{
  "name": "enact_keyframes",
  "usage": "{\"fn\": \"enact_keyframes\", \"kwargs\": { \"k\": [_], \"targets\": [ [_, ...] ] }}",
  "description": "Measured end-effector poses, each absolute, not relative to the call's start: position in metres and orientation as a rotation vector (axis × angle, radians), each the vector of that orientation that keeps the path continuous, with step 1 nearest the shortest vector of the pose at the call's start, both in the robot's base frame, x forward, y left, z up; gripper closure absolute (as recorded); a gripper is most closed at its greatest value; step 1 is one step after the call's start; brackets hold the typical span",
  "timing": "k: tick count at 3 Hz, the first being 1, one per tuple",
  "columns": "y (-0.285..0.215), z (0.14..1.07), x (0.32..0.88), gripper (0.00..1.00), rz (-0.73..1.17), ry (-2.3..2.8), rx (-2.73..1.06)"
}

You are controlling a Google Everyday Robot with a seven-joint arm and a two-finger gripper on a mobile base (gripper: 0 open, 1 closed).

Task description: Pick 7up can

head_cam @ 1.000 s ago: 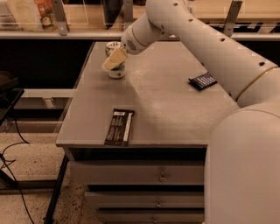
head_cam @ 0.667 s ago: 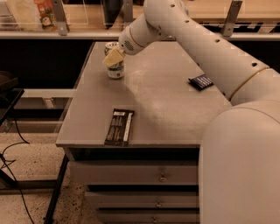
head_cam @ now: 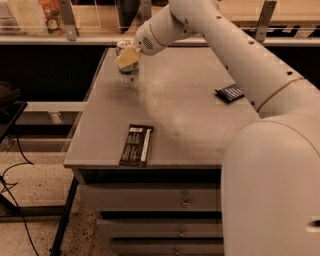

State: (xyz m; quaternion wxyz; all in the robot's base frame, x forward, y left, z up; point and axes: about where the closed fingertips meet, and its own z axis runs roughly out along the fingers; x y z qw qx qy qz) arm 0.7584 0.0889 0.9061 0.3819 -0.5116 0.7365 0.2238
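The 7up can (head_cam: 129,72), pale with green markings and a silver top, is at the far left part of the grey table (head_cam: 180,105). My gripper (head_cam: 127,56) reaches in from the right and is shut on the can's upper half. A cream finger (head_cam: 128,57) lies across the front of the can. The can is upright and seems just off the tabletop, with its shadow beneath it. The other finger is hidden behind the can.
A dark snack wrapper (head_cam: 137,145) lies near the table's front edge. A smaller dark wrapper (head_cam: 230,93) lies at the right, partly under my arm. A shelf with packets (head_cam: 50,12) runs behind the table. Drawers (head_cam: 185,200) are below the tabletop.
The gripper and the can have moved together slightly up and to the left. The wrappers have not moved.
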Motion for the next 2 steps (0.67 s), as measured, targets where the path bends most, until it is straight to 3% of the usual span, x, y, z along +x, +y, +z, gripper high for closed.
{"fn": "enact_keyframes", "kwargs": {
  "k": [1,2],
  "targets": [
    [0.0843,0.9483,0.7459,1.00,0.618,1.783,-1.309],
    [0.0848,0.9524,0.7450,1.00,0.623,1.772,-1.310]
  ]
}}
